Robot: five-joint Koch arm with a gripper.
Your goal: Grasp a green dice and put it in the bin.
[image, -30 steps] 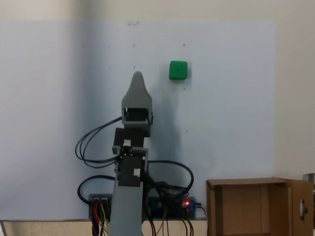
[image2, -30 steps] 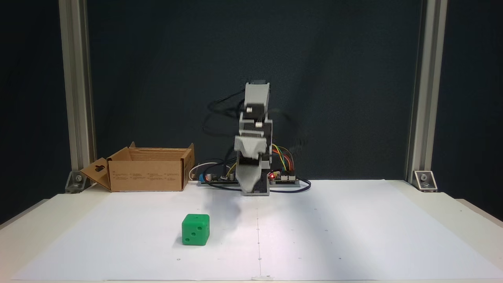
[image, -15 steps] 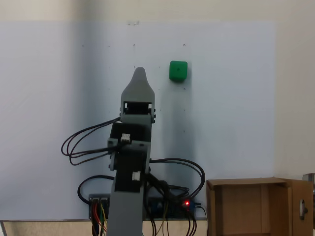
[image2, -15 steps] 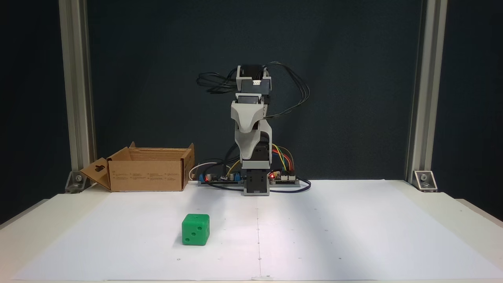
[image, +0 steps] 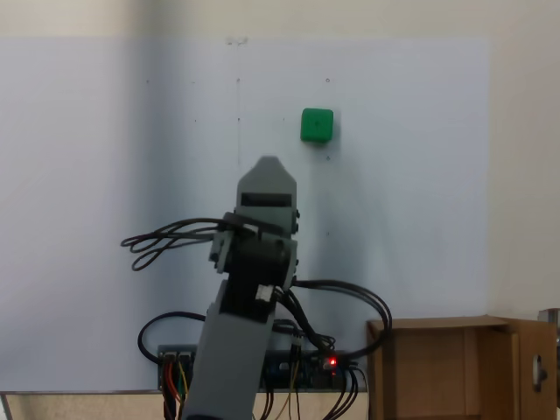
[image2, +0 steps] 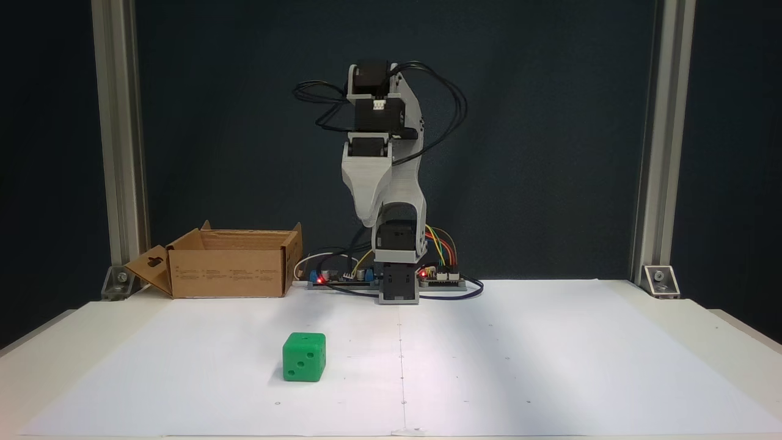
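Observation:
The green dice (image: 317, 125) (image2: 304, 357) rests on the white paper, alone and untouched, with three dark dots on its front face in a fixed view. My grey gripper (image: 269, 163) (image2: 366, 221) hangs high above the table, pointing down, well short of the dice and a little to one side of it. Only one tapered jaw shows, so its state is unclear, and nothing visible is held. The bin (image: 451, 367) (image2: 229, 263), a brown cardboard box with upright flaps, stands beside the arm's base.
Circuit boards and loose wires (image2: 440, 278) lie around the arm's base (image2: 398, 287). Aluminium posts (image2: 119, 153) (image2: 657, 153) stand at the table's back corners. The white paper sheet (image2: 519, 366) covers most of the table.
The arm has lifted the gripper slightly higher above the table. It has also swung sideways toward the dice's side. Dice and bin have not moved.

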